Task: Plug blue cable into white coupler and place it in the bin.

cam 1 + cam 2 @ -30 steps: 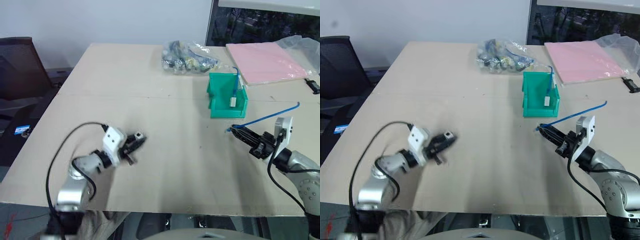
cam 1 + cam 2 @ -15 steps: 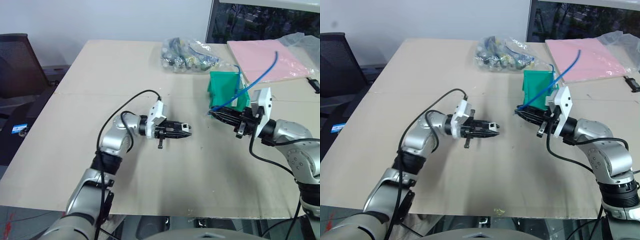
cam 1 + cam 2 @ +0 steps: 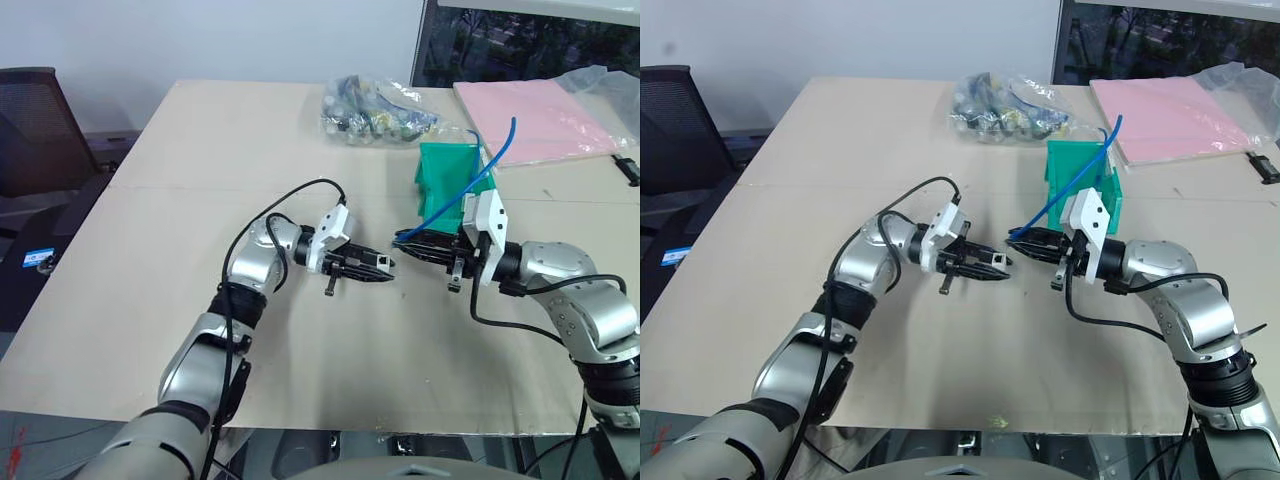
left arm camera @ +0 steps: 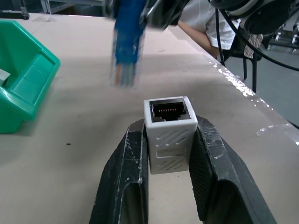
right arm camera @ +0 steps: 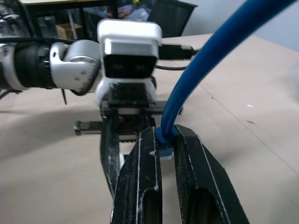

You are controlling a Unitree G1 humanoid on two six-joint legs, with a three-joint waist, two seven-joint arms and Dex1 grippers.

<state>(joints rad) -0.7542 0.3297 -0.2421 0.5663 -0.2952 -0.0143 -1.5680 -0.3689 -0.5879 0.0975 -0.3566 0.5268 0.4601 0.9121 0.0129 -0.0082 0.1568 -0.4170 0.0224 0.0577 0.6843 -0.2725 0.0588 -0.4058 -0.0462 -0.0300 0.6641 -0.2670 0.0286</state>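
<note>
With the left pincer [image 4: 169,140] clamped on the white coupler [image 4: 169,133] and the right pincer [image 5: 167,154] closed around the blue cable [image 5: 196,79] just behind its plug, both above the tabletop [image 3: 200,160] near the bin [image 3: 440,175], a slightly skewed plug could jam against the socket rim.

Between your left pincer [image 3: 388,267] and right pincer [image 3: 400,241] you have only a narrow gap, nothing in it. The bin [image 3: 440,180] stands close at 1 o'clock from that gap, the bagged cables [image 3: 375,113] beyond at 12. At 6 o'clock your counter [image 3: 200,180] lies bare.
</note>
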